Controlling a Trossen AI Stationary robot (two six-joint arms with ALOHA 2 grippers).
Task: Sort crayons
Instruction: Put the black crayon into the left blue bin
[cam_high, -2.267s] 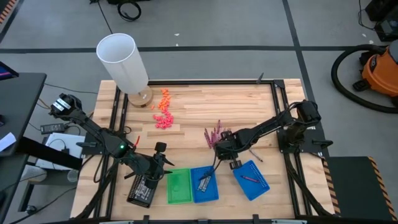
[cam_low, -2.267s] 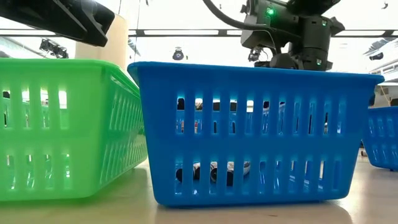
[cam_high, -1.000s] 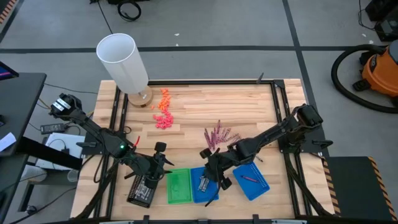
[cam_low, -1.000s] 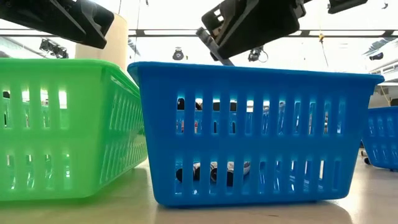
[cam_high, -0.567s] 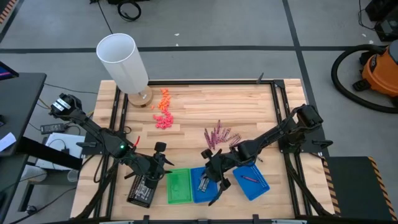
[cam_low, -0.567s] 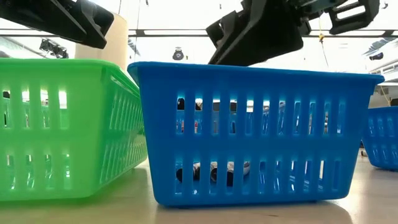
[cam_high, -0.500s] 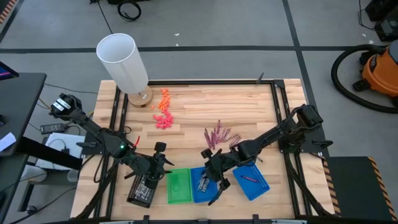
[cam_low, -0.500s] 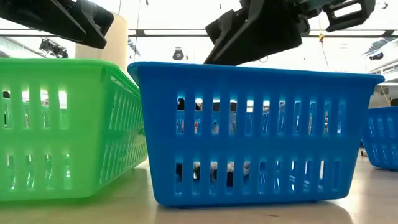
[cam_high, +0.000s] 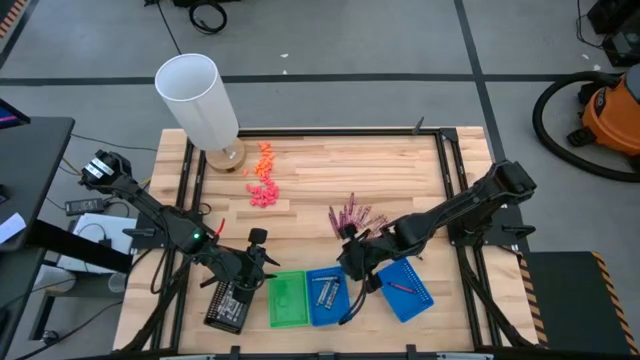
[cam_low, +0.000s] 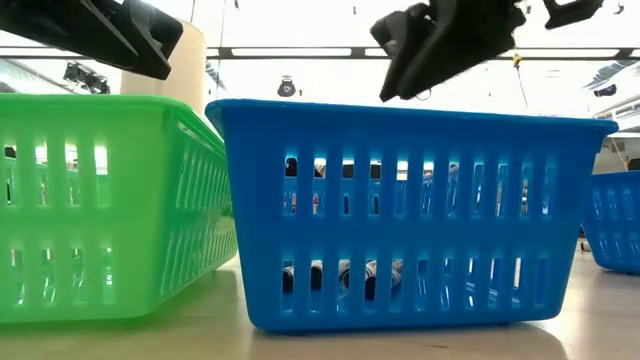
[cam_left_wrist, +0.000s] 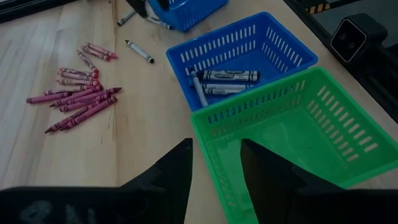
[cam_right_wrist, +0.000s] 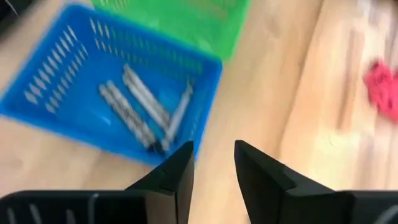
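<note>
Since a moment ago the right gripper (cam_high: 357, 262) has pulled back from over the middle blue tray (cam_high: 327, 297) toward the bench's (cam_high: 340, 170) centre, and its fingers (cam_right_wrist: 180, 167) now stand parted with nothing between them — they hang above the bare wood just beside that tray's rim. Its arm stretches low and nearly flat from the base at the bench's right edge, wrist angled down. In the tray lie several silver-grey crayons (cam_left_wrist: 221, 81), one more than before. A cluster of magenta and red-brown crayons (cam_left_wrist: 78, 99) lies on the wood beyond the trays, and one more sits in the second blue tray (cam_high: 405, 288) to the right. The green tray (cam_left_wrist: 298, 134) touches the middle blue one. At the front left, the left gripper (cam_left_wrist: 214, 165) waits by the green tray's far left corner, fingers apart and empty.
</note>
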